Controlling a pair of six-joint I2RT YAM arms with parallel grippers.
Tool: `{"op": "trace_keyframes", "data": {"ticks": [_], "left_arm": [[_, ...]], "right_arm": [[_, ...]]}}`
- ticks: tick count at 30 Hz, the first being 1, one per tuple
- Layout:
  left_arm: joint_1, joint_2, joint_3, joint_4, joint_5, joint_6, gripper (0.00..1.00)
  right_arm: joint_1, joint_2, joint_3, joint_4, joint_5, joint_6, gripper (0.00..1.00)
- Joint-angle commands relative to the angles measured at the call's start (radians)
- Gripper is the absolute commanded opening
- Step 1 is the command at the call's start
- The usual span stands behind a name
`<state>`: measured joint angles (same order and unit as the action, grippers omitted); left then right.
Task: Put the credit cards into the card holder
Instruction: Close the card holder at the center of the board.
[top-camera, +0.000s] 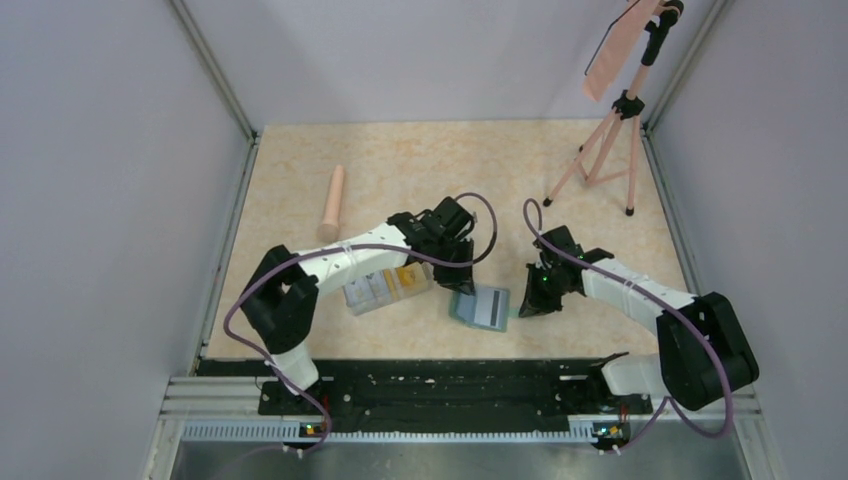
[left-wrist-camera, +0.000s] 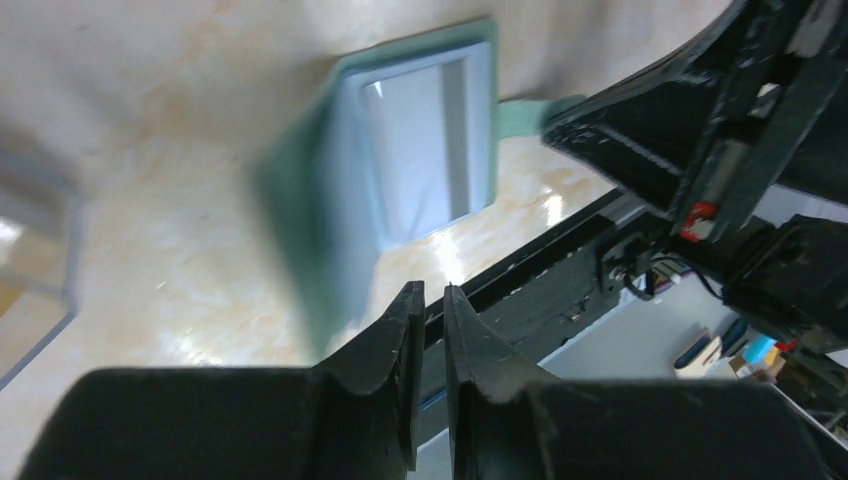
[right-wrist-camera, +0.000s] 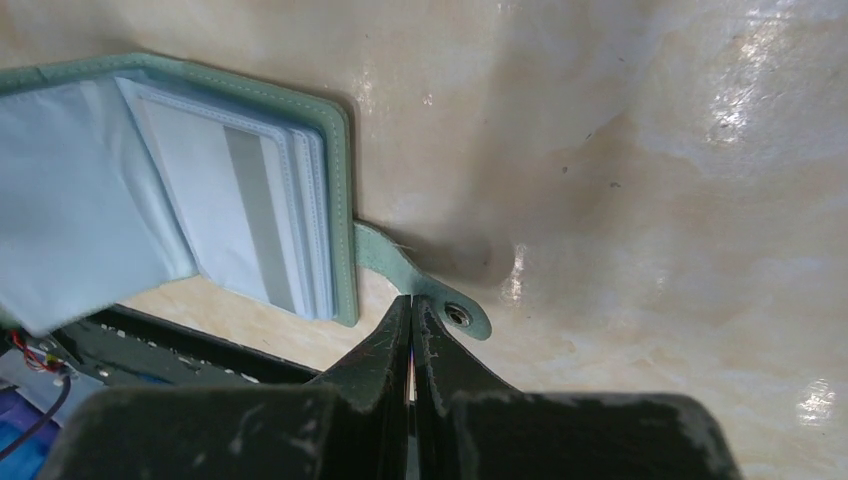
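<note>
The green card holder lies open on the table, its pale blue pocket pages up. A whitish credit card with a grey stripe sits inside one pocket. More credit cards, one of them yellow-orange, lie in the clear box. My left gripper hovers just behind the card holder, its jaws a narrow slit apart with nothing between them. My right gripper is shut, its tips against the holder's snap tab; whether they pinch the tab I cannot tell.
A clear rectangular plastic box stands left of the card holder, under the left arm. A pink cylinder lies at the back left. A tripod stands at the back right. The black base rail runs along the near edge.
</note>
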<state>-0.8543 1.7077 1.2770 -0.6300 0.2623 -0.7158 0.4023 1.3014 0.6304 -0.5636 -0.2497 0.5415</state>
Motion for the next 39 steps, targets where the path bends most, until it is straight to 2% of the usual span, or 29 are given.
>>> {"op": "trace_keyframes", "data": {"ticks": [1, 6, 11, 19, 28, 33, 39], "left_arm": [[-0.036, 0.098, 0.085, 0.108, 0.114, -0.03, 0.21], [-0.068, 0.189, 0.1, 0.19, 0.176, -0.064, 0.26], [-0.072, 0.205, 0.075, 0.253, 0.203, -0.088, 0.29], [-0.058, 0.039, -0.035, 0.177, 0.007, -0.058, 0.45], [0.028, -0.125, -0.235, 0.075, -0.134, -0.016, 0.51], [0.054, -0.111, -0.252, 0.05, -0.171, 0.021, 0.53], [0.08, -0.043, -0.205, 0.061, -0.196, 0.031, 0.54]], "right_arm": [[0.008, 0.009, 0.033, 0.021, -0.011, -0.014, 0.0], [0.007, -0.019, 0.054, -0.007, -0.011, -0.005, 0.0], [0.007, -0.058, 0.09, -0.038, -0.004, -0.006, 0.0], [0.007, -0.072, 0.118, -0.029, -0.071, -0.029, 0.0], [0.009, -0.023, 0.061, 0.074, -0.179, -0.02, 0.0], [0.009, -0.011, 0.042, 0.089, -0.18, -0.019, 0.0], [0.008, -0.01, 0.027, 0.089, -0.178, -0.02, 0.0]]}}
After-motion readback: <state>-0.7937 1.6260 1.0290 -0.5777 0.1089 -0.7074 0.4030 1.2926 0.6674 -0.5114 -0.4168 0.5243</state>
